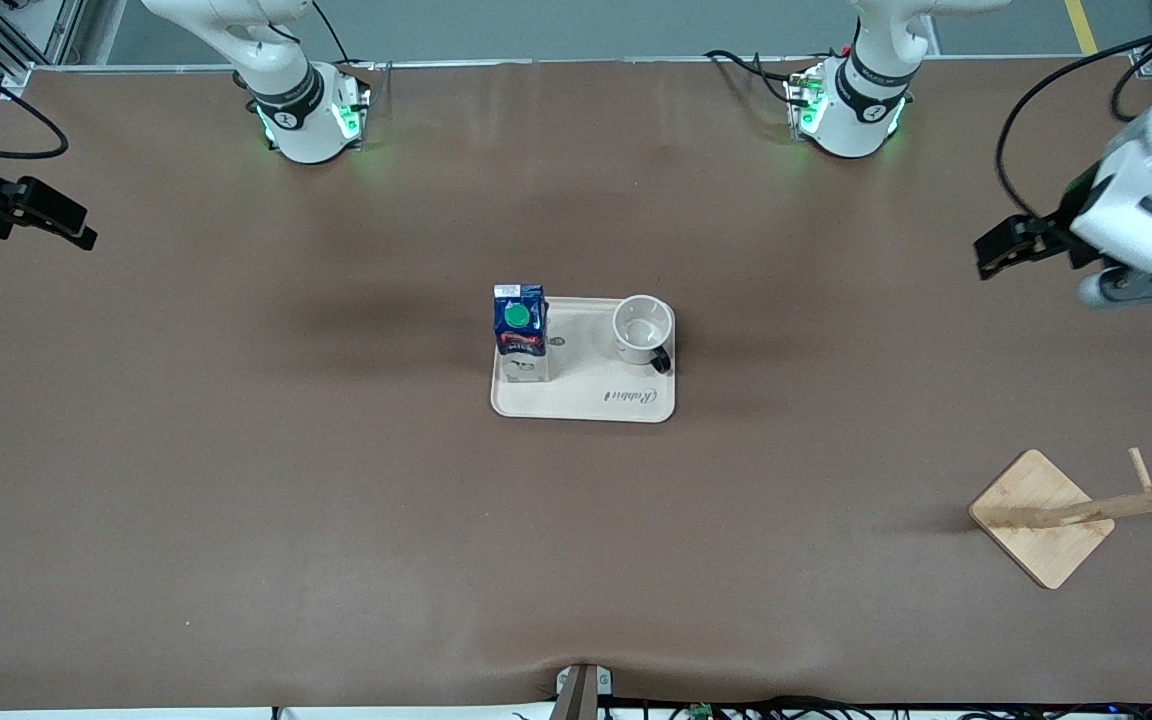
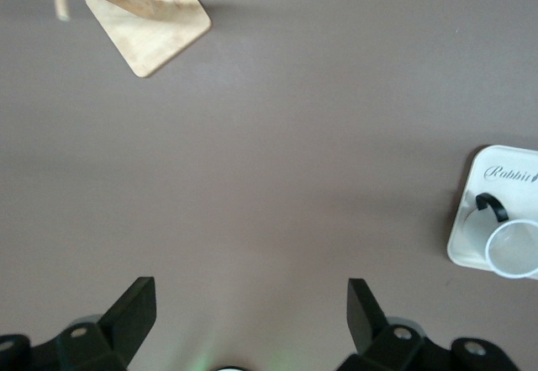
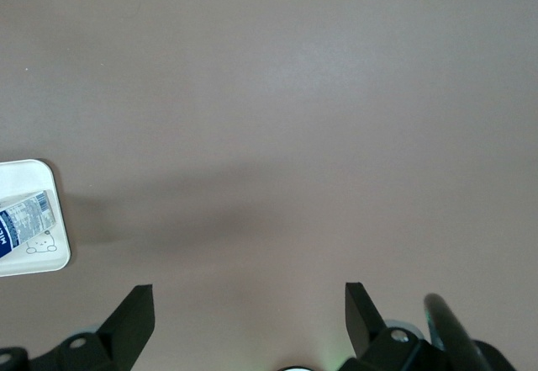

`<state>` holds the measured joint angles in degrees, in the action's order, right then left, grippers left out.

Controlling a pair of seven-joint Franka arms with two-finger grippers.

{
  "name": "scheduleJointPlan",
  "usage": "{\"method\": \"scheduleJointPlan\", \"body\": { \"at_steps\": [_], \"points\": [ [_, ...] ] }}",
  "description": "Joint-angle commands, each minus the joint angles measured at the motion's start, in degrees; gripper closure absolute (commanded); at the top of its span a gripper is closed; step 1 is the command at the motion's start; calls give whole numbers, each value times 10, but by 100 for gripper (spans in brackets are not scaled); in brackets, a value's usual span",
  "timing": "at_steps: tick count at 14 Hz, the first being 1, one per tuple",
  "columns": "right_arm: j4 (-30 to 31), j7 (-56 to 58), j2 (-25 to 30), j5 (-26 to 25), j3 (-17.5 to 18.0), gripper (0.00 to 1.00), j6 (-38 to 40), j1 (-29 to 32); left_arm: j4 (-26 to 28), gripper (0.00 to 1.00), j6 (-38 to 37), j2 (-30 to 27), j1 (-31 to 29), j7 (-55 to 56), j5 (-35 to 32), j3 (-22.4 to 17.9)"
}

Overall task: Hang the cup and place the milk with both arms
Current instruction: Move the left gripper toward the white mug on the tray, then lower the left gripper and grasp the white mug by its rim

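Starting from our grippers, we hold the left gripper (image 2: 250,320) up over bare table toward the left arm's end, its fingers spread wide and empty. Our right gripper (image 3: 249,320) hangs over bare table toward the right arm's end, likewise spread with nothing between the fingers. Both are well apart from the tray (image 1: 586,405) at the middle of the brown table (image 1: 236,500).

On that cream tray the milk (image 1: 520,330) stands upright at the corner toward the right arm's end, green cap up. The cup (image 1: 644,327) sits upright at the corner toward the left arm's end, its black handle (image 1: 662,360) turned toward the front camera, as far as we can make out. The two are apart on the tray, not touching.

The wooden cup rack (image 1: 1046,515) stands near the left arm's end, nearer to the front camera than the tray, its pegs bare.

We judge that no pickup has begun: this is the approach step. Next, our left gripper must travel to the cup and close on its wall or handle so the loop stays free for a peg, while our right goes to the milk and grips its narrow sides squarely, since the tall carton could tip.
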<state>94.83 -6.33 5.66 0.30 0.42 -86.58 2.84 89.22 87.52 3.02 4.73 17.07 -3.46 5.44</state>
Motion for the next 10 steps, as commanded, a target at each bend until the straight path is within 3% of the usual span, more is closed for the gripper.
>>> {"method": "scheduleJointPlan", "body": {
  "at_steps": [1,6,10],
  "points": [
    [3,8,7,11,1,0,1,6,65,0,58,-7,10,87,6,32],
    [3,8,6,11,1,0,2,7,178,0,204,0,12,282,6,106],
    [3,8,6,10,1,0,2,7,194,0,241,52,19,409,6,171]
  ]
}}
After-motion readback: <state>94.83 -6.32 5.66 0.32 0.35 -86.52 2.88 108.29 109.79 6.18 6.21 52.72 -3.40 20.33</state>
